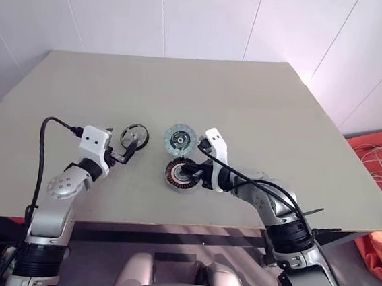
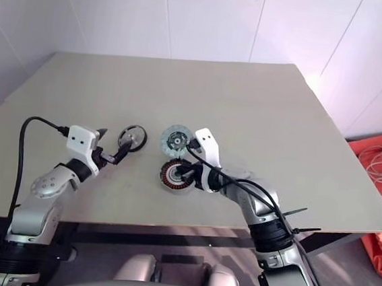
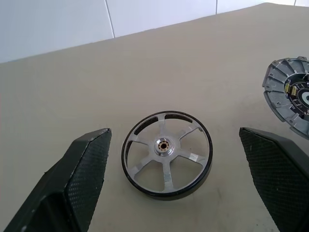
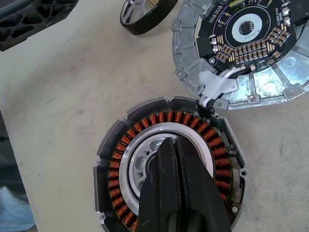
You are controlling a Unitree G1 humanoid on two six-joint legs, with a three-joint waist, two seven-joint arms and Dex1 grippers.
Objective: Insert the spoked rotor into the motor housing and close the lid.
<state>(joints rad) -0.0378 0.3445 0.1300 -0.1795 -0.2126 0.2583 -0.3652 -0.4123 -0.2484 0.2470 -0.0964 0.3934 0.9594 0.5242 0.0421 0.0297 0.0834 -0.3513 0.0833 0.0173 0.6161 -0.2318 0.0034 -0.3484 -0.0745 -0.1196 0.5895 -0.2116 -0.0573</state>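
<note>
Black-rimmed, the rotor (image 3: 166, 161) lies flat on the table (image 1: 261, 116) between the left gripper's (image 3: 176, 179) spread fingers (image 3: 82, 174), untouched. Just beside it sits the lid (image 1: 179, 139), with the housing (image 4: 120, 154) nearer, where the right gripper's (image 4: 176, 145) clenched fingers hang over its hub.

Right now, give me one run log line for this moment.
rotor: on table, between open left jaws, not gripped | right gripper: shut, tips over housing hub | lid: on table beside housing | insertion: not started
</note>
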